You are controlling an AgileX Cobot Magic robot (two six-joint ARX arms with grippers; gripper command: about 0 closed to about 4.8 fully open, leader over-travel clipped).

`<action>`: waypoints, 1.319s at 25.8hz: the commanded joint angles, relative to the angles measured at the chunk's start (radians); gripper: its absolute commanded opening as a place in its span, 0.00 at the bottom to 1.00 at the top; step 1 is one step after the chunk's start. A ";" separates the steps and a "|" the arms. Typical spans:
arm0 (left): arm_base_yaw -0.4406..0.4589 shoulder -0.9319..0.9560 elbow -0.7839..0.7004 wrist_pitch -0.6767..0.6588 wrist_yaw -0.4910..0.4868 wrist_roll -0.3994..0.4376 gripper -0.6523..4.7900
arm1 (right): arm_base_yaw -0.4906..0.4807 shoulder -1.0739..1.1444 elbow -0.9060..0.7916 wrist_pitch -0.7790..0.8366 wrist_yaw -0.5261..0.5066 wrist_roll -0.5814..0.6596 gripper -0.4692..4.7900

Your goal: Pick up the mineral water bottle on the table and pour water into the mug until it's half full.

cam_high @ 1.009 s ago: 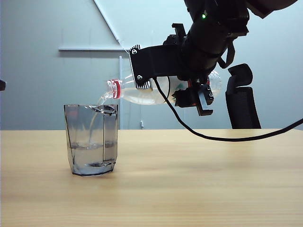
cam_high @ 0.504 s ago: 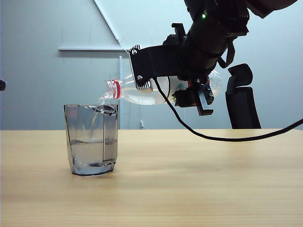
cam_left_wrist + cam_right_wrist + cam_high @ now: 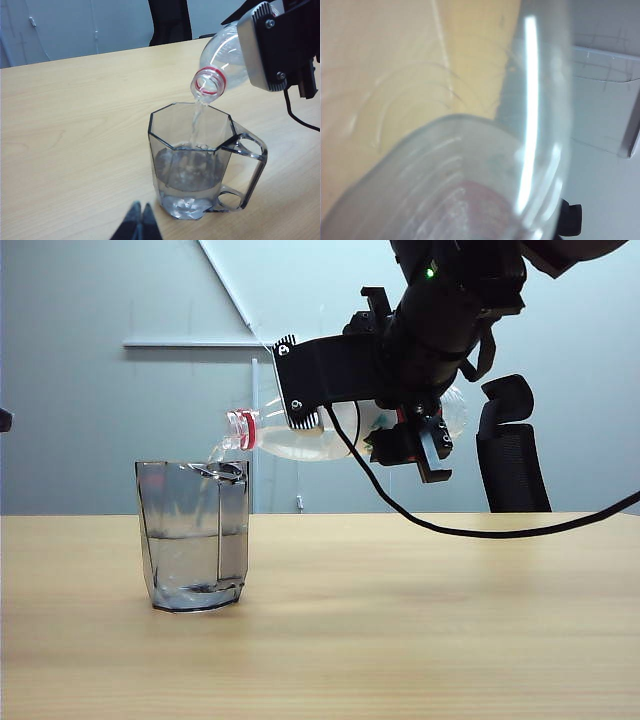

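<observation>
Right hand (image 3: 405, 435) clamped on tilted mineral water bottle (image 3: 300, 435); left hand's (image 3: 138, 222) closed tips cut off.

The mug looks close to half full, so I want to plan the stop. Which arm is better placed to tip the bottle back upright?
Right. The right tool already grips the mineral water bottle, tilted over the mug. The left tool sits shut and raised off the table beside the mug, holding nothing.
</observation>
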 commanded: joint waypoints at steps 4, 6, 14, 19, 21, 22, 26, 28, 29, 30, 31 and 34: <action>0.000 0.002 0.003 0.013 0.003 -0.003 0.12 | 0.002 -0.010 0.009 0.040 0.004 0.007 0.71; 0.000 0.002 0.003 0.013 0.003 -0.003 0.12 | 0.002 -0.010 0.009 0.040 0.001 0.028 0.71; 0.000 0.002 0.003 0.013 0.003 -0.003 0.12 | 0.002 -0.010 0.008 0.037 -0.005 0.235 0.71; 0.000 0.002 0.003 0.013 0.003 -0.003 0.12 | 0.019 -0.010 0.008 0.021 -0.005 0.295 0.71; 0.000 0.002 0.003 0.013 0.003 -0.003 0.12 | 0.027 -0.010 0.008 0.016 -0.005 0.306 0.71; 0.000 0.002 0.003 0.013 0.003 -0.003 0.12 | 0.028 -0.010 0.008 0.014 -0.005 0.325 0.71; 0.000 0.001 0.003 0.013 0.003 -0.003 0.12 | 0.039 -0.011 0.008 0.023 -0.002 0.483 0.71; 0.000 0.002 0.003 0.013 0.003 -0.003 0.12 | 0.039 -0.012 0.008 0.034 0.003 0.565 0.71; 0.000 0.002 0.003 0.013 0.003 -0.003 0.12 | 0.039 -0.014 0.009 0.039 0.008 0.656 0.71; 0.000 0.002 0.003 0.013 0.003 -0.003 0.12 | 0.039 -0.018 0.009 0.039 0.029 0.753 0.71; 0.000 0.002 0.003 0.013 0.003 -0.003 0.12 | 0.039 -0.024 0.008 0.037 0.033 0.800 0.71; 0.000 0.002 0.003 0.013 0.003 -0.003 0.12 | 0.037 -0.038 0.008 0.031 0.032 0.922 0.70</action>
